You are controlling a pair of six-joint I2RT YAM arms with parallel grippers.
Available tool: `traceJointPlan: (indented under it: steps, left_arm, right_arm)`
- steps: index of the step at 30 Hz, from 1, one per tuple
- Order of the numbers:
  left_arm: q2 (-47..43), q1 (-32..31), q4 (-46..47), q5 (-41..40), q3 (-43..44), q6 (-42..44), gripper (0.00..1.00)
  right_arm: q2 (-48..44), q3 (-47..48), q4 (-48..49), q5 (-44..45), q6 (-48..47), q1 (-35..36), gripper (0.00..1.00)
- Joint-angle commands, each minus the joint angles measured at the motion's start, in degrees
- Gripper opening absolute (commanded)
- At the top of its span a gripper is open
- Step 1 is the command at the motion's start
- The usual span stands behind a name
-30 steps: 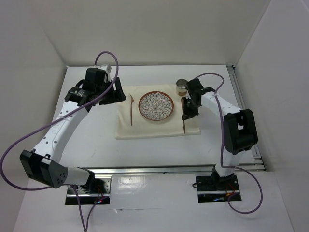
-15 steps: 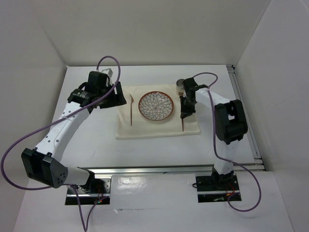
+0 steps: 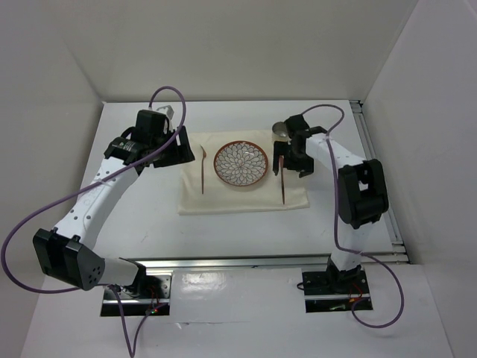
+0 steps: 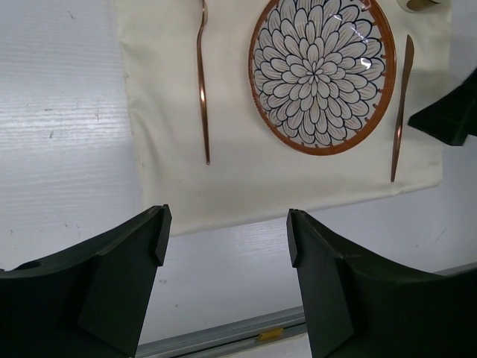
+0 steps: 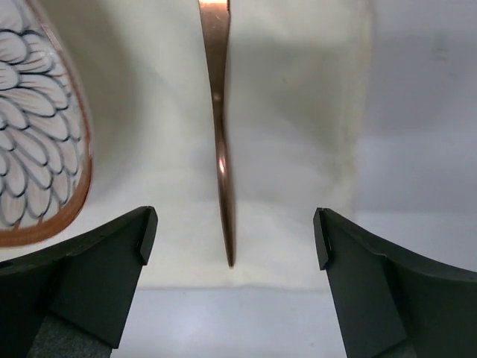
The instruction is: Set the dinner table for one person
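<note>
Right gripper [image 5: 232, 226] newly opened over knife [image 5: 220, 149], cup [image 3: 279, 131] beside plate [image 4: 320, 74], contents unclear

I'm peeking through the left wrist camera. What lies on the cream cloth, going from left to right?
slim copper utensil → flower-patterned plate → copper knife

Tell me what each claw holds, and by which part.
Nothing. The right claw stands open over the copper knife lying on the placemat; the left claw is open and empty.
</note>
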Motion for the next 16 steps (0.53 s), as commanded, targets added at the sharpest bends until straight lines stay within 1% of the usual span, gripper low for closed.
traceJointPlan:
  steps: [1,2,3,4,5,7,8,11,16]
  left_arm:
    - [-1.18,0.27,0.23,-0.58,1.7,-0.55,0.81]
    - [-1.18,0.27,0.23,-0.58,2.4,-0.55,0.81]
    - [-1.18,0.27,0.23,-0.58,3.01,-0.02,0.81]
    - [-1.18,0.27,-0.29,0.2,3.54,-0.02,0.81]
    - [-1.18,0.27,-1.34,0.21,4.15,-0.02,0.81]
    - [-1.88,0.27,-1.35,0.74,4.86,-0.02,0.81]
    - [-2.67,0.27,-1.35,1.26,4.86,-0.02,0.81]
    - [-3.9,0.27,-1.35,1.26,5.47,-0.02,0.81]
    - [-3.91,0.27,-1.35,1.79,6.8,-0.02,0.81]
  right_arm:
    - [-10.98,2.9,-3.79,7.9,2.69,-0.87,0.99]
    - [-14.56,2.29,-5.19,9.32,3.48,-1.39,0.99]
    - [-16.51,1.59,-5.9,10.9,5.32,-1.4,0.99]
    - [-18.36,-0.25,-6.69,13.26,6.03,-2.88,0.99]
    - [-22.2,-1.14,-8.17,13.98,6.73,-3.76,0.99]
    - [-25.83,-4.03,-9.32,13.99,7.52,-6.65,0.99]
    - [-29.24,-4.92,-9.33,13.12,7.53,-7.28,0.99]
    - [-33.48,-7.03,-9.94,12.06,7.01,-8.43,0.99]
    - [-37.88,-5.9,-11.53,15.13,6.48,-8.43,0.99]
